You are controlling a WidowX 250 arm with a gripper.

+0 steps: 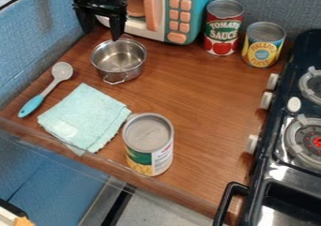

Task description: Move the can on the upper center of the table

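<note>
Got the green-and-yellow can (149,147) camera-side of the pot (119,63), way off from the gripper (102,35) with jaws spread pretty wide.

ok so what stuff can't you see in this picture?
All in the camera view:
- What's under the blue cloth: the cloth covers it.
- What's inside the near can: its closed top hides it.
- The tiny words on that can: too small and blurry.
- The rest of the stove: cut off by the right edge.
- The top of the toy microwave: cut off by the top edge.
</note>
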